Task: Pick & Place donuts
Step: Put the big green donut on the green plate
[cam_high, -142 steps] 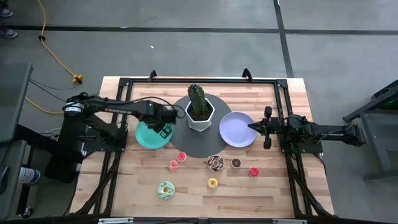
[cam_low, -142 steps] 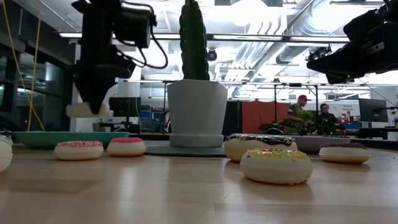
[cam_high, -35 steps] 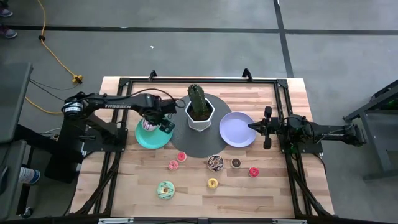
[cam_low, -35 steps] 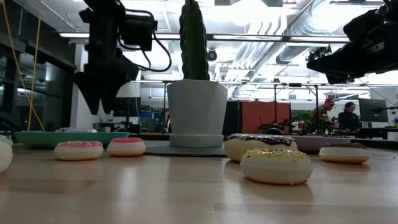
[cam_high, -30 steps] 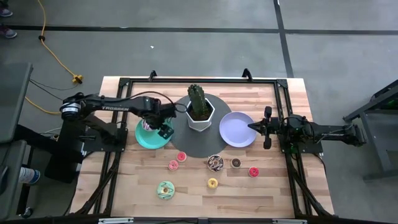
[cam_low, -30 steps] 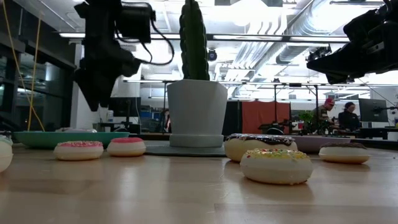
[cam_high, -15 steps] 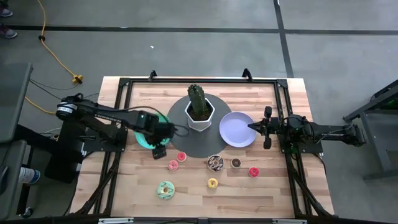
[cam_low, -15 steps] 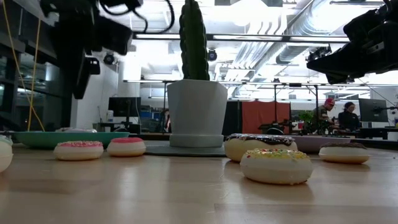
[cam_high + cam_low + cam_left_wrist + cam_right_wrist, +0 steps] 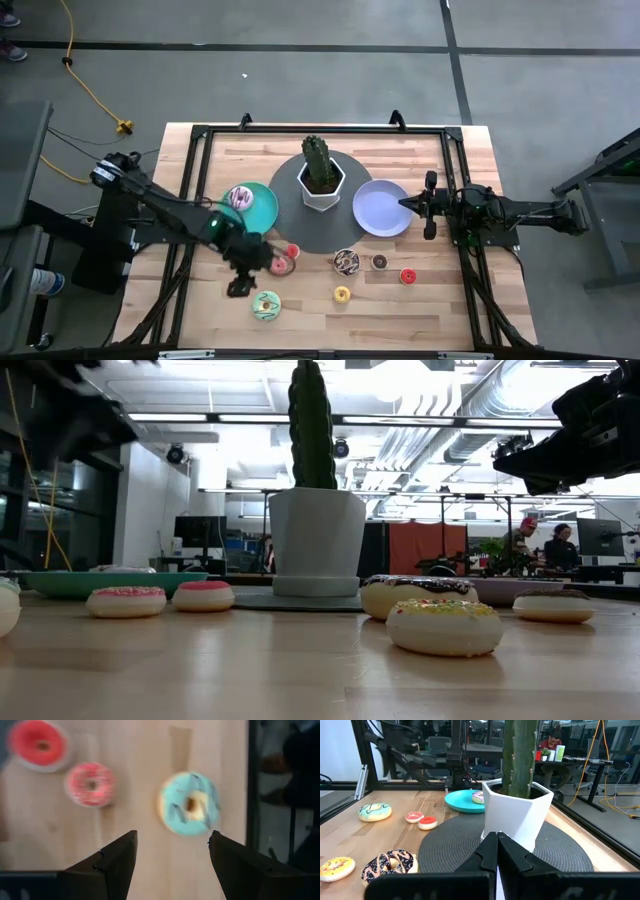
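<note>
Left hand (image 9: 170, 855) spread, empty, above tabletop (image 9: 440, 300); mint donut (image 9: 190, 804) just ahead, slightly right of gap. Right hand (image 9: 497, 851) pressed together, far off beside lavender plate (image 9: 380, 208).

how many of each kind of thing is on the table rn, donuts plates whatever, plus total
donuts: 8
plates: 2
potted cactus: 1
round mat: 1
total: 12
</note>
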